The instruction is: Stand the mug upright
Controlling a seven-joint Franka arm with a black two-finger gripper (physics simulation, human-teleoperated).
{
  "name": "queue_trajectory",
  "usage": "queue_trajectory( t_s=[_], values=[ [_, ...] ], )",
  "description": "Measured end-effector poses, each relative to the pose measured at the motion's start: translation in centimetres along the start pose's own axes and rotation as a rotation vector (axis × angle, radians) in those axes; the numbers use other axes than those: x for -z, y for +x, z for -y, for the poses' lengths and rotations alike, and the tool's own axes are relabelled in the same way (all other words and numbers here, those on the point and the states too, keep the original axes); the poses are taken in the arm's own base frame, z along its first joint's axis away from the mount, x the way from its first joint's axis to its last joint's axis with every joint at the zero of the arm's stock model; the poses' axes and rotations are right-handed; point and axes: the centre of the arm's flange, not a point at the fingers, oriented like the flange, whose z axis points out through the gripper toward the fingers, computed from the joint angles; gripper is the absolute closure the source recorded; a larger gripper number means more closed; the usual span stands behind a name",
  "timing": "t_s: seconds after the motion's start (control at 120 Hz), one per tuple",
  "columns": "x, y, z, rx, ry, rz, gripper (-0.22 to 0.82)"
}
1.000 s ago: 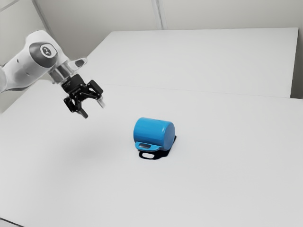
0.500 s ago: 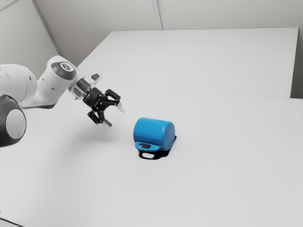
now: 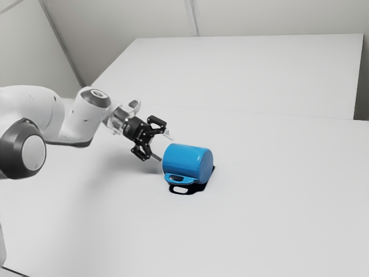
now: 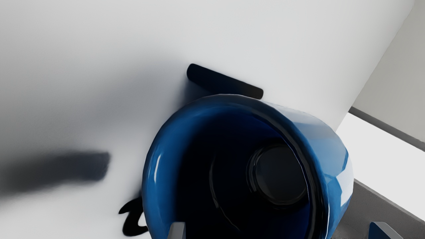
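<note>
Lining up a grasp seems the step in hand: the black two-finger gripper (image 3: 165,148), open and empty, is at the mouth (image 4: 229,166) of the glossy blue cylindrical mug (image 3: 187,162), and next should straddle its wall (image 4: 320,149), close and tip it base-down. The mug lies on its side on the white table (image 3: 259,225), looped handle (image 3: 188,180) low.

The counter (image 3: 259,225) is white, smooth and plain, spreading out on every side of the mug (image 3: 187,161). A thin line crosses the pale surface beyond the mug. The blue mug lies on its side on the counter, mouth toward the exterior view's left, base toward the exterior view's right, its handle (image 3: 189,180) low on the near side. A black shadow (image 3: 200,187) hugs the mug's near side, with a looped part below the handle; softer grey shading falls before its mouth.
</note>
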Motion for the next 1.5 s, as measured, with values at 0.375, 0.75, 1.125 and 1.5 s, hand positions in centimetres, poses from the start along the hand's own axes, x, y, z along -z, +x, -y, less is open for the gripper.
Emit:
queue_trajectory(
  t_s=[0.375, 0.75, 1.125, 1.5],
  values=[
    [-2.7, 0.4, -1.4, 0.000, -0.100, 0.002, 0.00],
    [-2.6, 0.4, -1.9, -0.007, -0.060, -0.011, 0.60],
    [-2.7, 0.2, -3.9, -0.015, -0.064, -0.026, 0.73],
    [0.5, -6.4, -12.4, -0.268, 0.389, -0.115, 0.78]
  ],
)
